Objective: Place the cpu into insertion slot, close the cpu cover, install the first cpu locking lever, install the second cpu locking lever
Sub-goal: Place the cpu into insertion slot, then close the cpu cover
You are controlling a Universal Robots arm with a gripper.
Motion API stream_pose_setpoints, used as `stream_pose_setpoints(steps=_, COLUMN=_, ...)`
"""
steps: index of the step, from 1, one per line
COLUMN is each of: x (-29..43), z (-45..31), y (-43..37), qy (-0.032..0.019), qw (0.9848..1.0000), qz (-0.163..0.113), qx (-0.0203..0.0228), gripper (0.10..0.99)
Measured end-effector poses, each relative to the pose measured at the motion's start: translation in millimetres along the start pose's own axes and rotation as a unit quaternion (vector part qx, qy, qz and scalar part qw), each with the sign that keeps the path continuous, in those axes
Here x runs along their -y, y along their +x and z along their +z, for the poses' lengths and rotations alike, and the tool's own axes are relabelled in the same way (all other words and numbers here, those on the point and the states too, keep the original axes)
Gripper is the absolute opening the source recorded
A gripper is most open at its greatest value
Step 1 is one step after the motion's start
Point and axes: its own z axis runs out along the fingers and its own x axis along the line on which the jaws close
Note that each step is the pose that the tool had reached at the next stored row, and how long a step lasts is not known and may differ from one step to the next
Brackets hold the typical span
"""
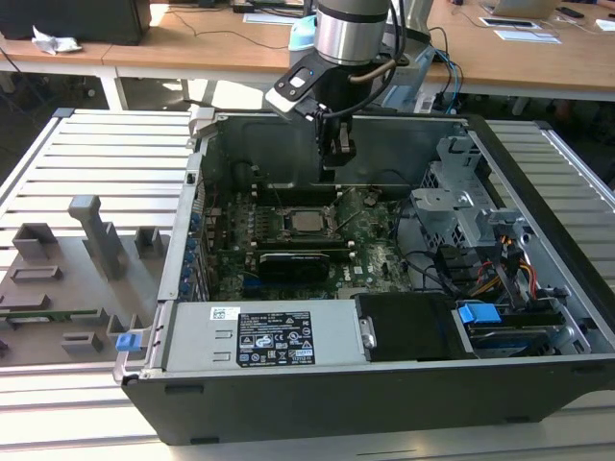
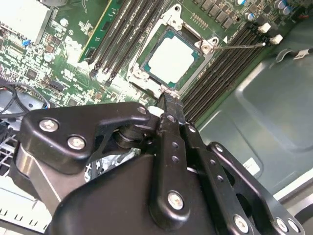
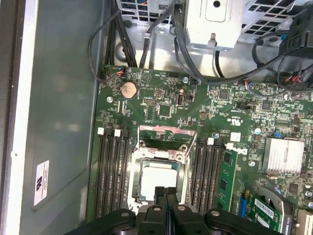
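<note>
Now: cpu (image 2: 172,59), dull silver square top, seated flat in insertion slot (image 2: 139,74); jaws clenched together, empty.

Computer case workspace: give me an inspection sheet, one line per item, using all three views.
Surface: grey slatted table carrying the open computer case.
Job's things: cpu lies in the insertion slot; cpu cover looks tilted up on the side away from the end effector.
Clutter: grey fixture blocks on the exterior view's left.
End effector: shut, empty, tips by the slot's edge.
Cables: black bundle beyond the board; coloured leads by the drive bay.
Surroundings: wooden desks behind the table.
</note>
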Motion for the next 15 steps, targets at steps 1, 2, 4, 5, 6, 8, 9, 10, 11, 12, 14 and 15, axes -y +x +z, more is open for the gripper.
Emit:
stream_pose_setpoints(steps=1, x=0.0, z=0.0, y=0.0, qy=0.0000, qw=1.0000, qz=0.000, qx=0.0000, gripper=0.106)
stream_pose_setpoints(steps=2, x=0.0, z=-0.1, y=0.0, qy=0.0000, qw=1.0000, qz=0.000, qx=0.0001, gripper=0.106)
stream_pose_setpoints(steps=4, x=0.0, z=-0.1, y=0.0, qy=0.0000, qw=1.0000, qz=0.000, qx=0.0000, gripper=0.106)
stream_pose_setpoints(steps=5, x=0.0, z=-0.1, y=0.0, qy=0.0000, qw=1.0000, qz=0.000, qx=0.0000, gripper=0.106)
stream_pose_setpoints(steps=6, x=0.0, z=-0.1, y=0.0, qy=0.0001, qw=1.0000, qz=0.000, qx=0.0001, gripper=0.106)
stream_pose_setpoints(steps=8, x=0.0, z=-0.1, y=0.0, qy=0.0000, qw=1.0000, qz=0.000, qx=0.0000, gripper=0.106)
stream_pose_setpoints(steps=9, x=0.0, z=-0.1, y=0.0, qy=0.0000, qw=1.0000, qz=0.000, qx=0.0000, gripper=0.106)
stream_pose_setpoints(steps=10, x=0.0, z=-0.2, y=0.0, qy=0.0000, qw=1.0000, qz=0.000, qx=0.0001, gripper=0.106)
stream_pose_setpoints(steps=11, x=0.0, z=-0.2, y=0.0, qy=0.0000, qw=1.0000, qz=0.000, qx=0.0001, gripper=0.106)
stream_pose_setpoints(steps=12, x=0.0, z=-0.2, y=0.0, qy=0.0000, qw=1.0000, qz=0.000, qx=0.0001, gripper=0.106)
stream_pose_setpoints(steps=14, x=0.0, z=-0.2, y=0.0, qy=0.0000, qw=1.0000, qz=0.000, qx=0.0000, gripper=0.106)
stream_pose_setpoints(steps=15, x=0.0, z=-0.3, y=0.0, qy=0.0000, qw=1.0000, qz=0.000, qx=0.0001, gripper=0.106)
